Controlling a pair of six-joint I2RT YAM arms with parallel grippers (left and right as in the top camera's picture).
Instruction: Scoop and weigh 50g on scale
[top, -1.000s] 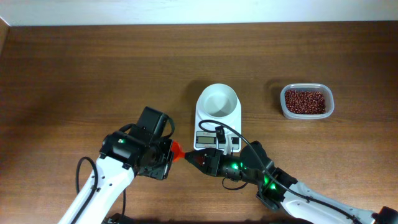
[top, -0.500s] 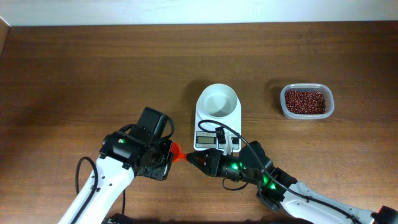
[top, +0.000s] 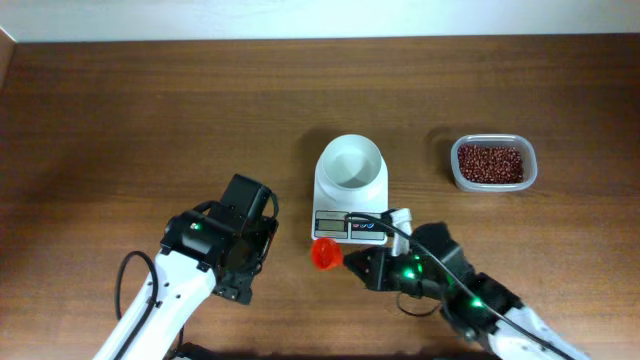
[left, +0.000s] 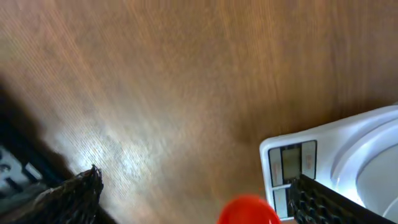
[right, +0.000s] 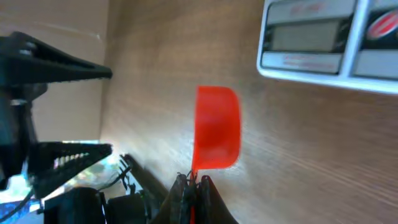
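Note:
The orange scoop hangs just in front of the white scale, its handle pinched by my shut right gripper. In the right wrist view the scoop sticks out past my right gripper, below the scale's display. My left gripper stands open to the scoop's left, holding nothing. Its wrist view shows the two fingers spread wide, with the scoop between them and the scale at the right. The scale's bowl looks empty. The beans lie in a clear tub.
The clear plastic tub sits on the wooden table to the right of the scale. My left arm's open gripper shows at the left edge of the right wrist view.
My left gripper opened and let go of the scoop, then drew back left. The right gripper shut on the handle and carried the scoop right, to the scale's front.

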